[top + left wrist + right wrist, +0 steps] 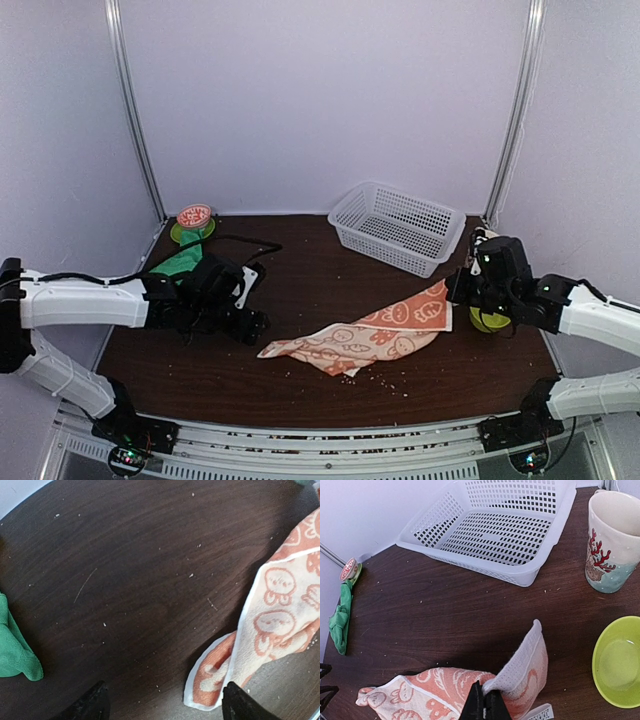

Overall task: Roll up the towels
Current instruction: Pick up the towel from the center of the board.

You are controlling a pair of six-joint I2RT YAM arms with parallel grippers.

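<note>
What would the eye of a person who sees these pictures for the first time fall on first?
The peach-orange bunny towel lies crumpled in the middle of the dark table, with one corner pinched and lifted by the right pincer. Behind it, a white basket stands empty at the back right. The green towel lies bunched at the far left, near the open left pincer.

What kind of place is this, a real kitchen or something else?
Probably a robot test booth, not a home: plain white walls close in a brown table, the left arm and right arm are mounted at its edge, and the basket and mug look like staged props.
</note>
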